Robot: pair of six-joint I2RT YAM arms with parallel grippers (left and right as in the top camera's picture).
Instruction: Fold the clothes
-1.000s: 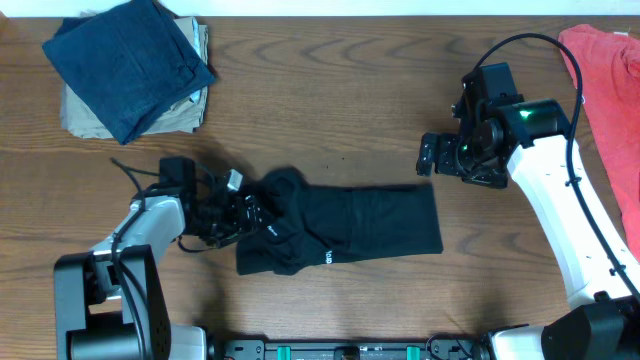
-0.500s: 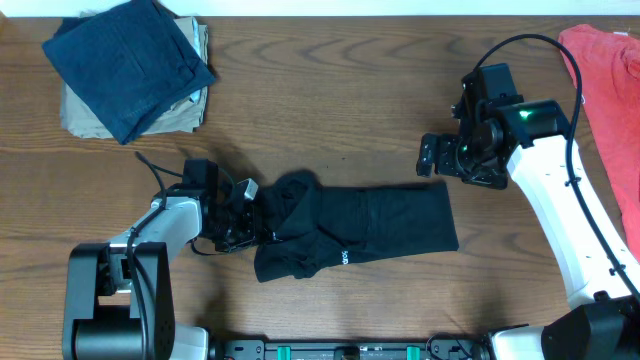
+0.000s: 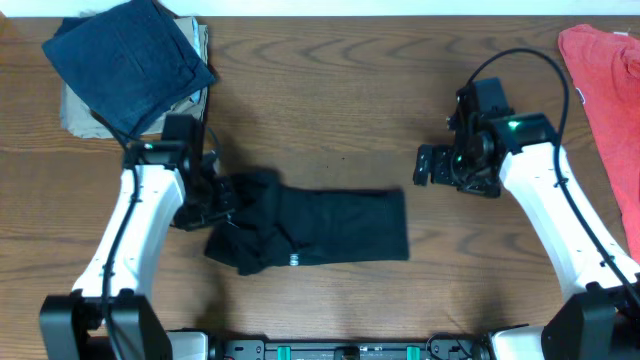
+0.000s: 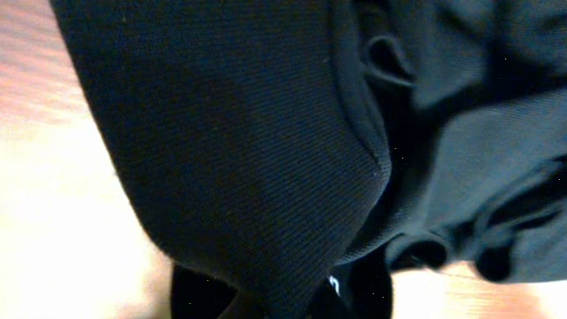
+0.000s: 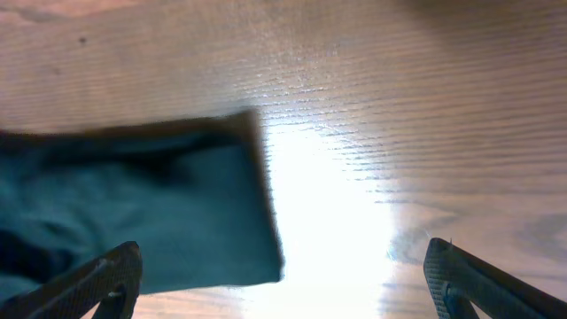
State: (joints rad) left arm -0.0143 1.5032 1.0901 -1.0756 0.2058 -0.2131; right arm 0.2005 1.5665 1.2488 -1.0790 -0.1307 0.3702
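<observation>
The clothes, a black T-shirt [image 3: 330, 228], lie as a long strip across the table's middle, with the left end bunched up [image 3: 245, 220]. My left gripper [image 3: 218, 195] is shut on that bunched end. In the left wrist view black fabric [image 4: 266, 133] fills the frame and drapes over the left gripper [image 4: 283, 297], hiding its fingers. My right gripper [image 3: 428, 165] hovers open just beyond the shirt's right end. In the right wrist view the right gripper [image 5: 283, 283] has nothing between its wide-apart fingertips [image 5: 115, 275], and the shirt's right edge [image 5: 151, 213] lies below.
A folded navy garment [image 3: 125, 60] sits on a tan one [image 3: 190, 110] at the back left corner. A red garment [image 3: 605, 80] lies along the right edge. Bare wood table [image 3: 330, 110] stretches behind the shirt.
My left gripper has shut on the shirt's bunched left end and pulled it left and back; the whole shirt slid left. The right arm shifted only slightly.
</observation>
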